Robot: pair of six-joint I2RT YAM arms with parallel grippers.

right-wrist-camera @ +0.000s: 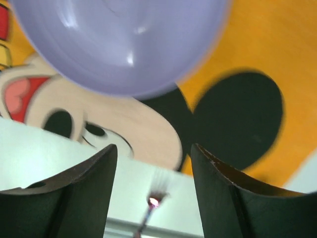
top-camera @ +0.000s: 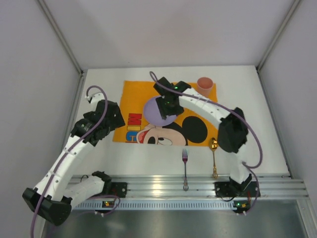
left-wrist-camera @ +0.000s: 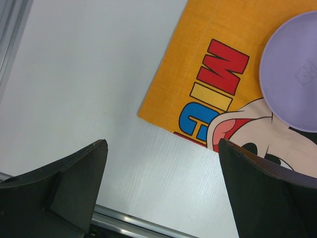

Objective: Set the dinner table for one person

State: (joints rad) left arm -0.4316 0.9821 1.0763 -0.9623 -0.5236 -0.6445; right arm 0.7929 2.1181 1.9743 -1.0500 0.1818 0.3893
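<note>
The white dinner table (top-camera: 247, 114) carries an orange Mickey Mouse placemat (top-camera: 136, 94) with a purple plate (top-camera: 152, 113) on it. My right gripper (top-camera: 166, 107) hovers over the plate's right part, open and empty. In the right wrist view the plate (right-wrist-camera: 119, 44) lies beyond the open fingers (right-wrist-camera: 94, 173). A purple-tinted fork (top-camera: 185, 166) and a gold spoon (top-camera: 214, 154) lie on the table below the placemat. A pink cup (top-camera: 205, 83) stands at the placemat's far right corner. My left gripper (top-camera: 113, 119) is open and empty at the placemat's left edge.
Grey walls enclose the table on three sides. An aluminium rail (top-camera: 188, 186) runs along the near edge. In the left wrist view the placemat's corner (left-wrist-camera: 163, 106), the plate (left-wrist-camera: 292, 74) and the bare table (left-wrist-camera: 89, 74) show beyond my open gripper (left-wrist-camera: 163, 148).
</note>
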